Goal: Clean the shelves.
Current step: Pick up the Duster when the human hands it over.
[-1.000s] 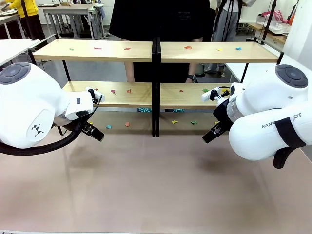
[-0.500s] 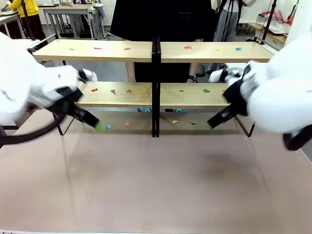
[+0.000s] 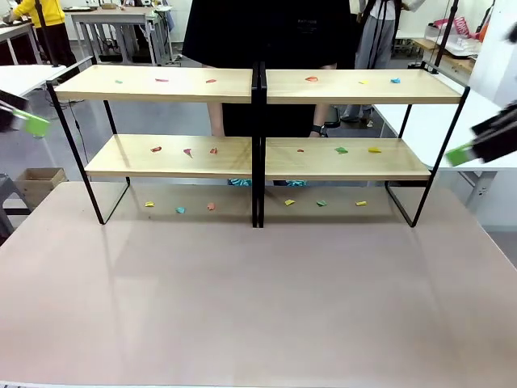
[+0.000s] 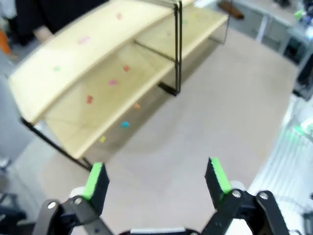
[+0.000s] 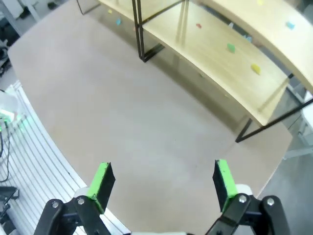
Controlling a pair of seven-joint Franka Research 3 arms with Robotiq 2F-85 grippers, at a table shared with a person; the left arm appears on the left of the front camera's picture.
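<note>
The shelves [image 3: 258, 158] stand across the far half of the table, two light-wood tiers on black frames. Small coloured paper scraps [image 3: 341, 149] lie on both tiers, and more scraps [image 3: 180, 210] lie on the table under the lower boards. My left gripper [image 3: 31, 123] is at the far left edge, level with the gap between the tiers. My right gripper [image 3: 460, 153] is at the far right edge. In the left wrist view my left gripper [image 4: 156, 178] is open and empty, high above the table, facing the shelves [image 4: 98, 44]. My right gripper [image 5: 164, 180] is likewise open and empty, high above the table.
A person in black [image 3: 266, 32] stands right behind the shelves. The beige table [image 3: 258, 307] is bare in front of them. White tables [image 3: 20, 79] flank both sides and a cardboard box [image 3: 40, 179] sits on the floor at the left.
Both arms have pulled away from the front of the shelves, outward and upward to the picture's edges. The scraps have not moved.
</note>
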